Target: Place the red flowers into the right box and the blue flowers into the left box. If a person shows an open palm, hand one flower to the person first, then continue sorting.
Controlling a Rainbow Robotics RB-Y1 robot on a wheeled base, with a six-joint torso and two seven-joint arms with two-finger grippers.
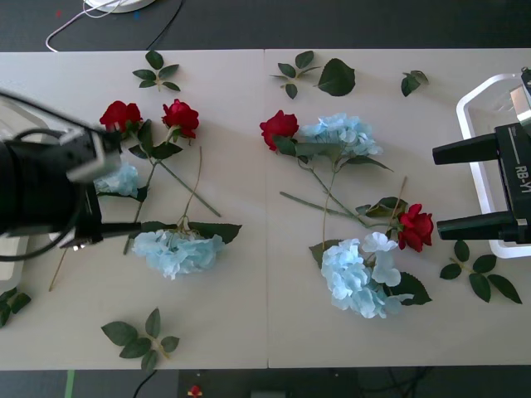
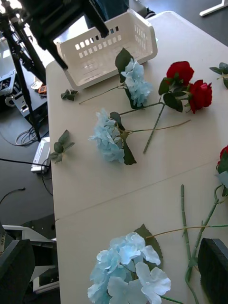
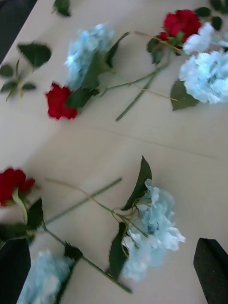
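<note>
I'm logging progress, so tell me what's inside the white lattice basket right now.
No flowers lie in the right box where its floor shows; the right gripper covers one corner of it.

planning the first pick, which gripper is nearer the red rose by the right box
Right. The right gripper hangs open just beside that rose; the left gripper is across the table.

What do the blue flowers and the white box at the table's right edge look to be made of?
The blue flowers look like fabric: matte, thin, crinkled petals on stiff plastic-looking stems, so likely artificial. The right box looks like moulded white plastic, with a smooth, slightly glossy, thick rounded rim.
</note>
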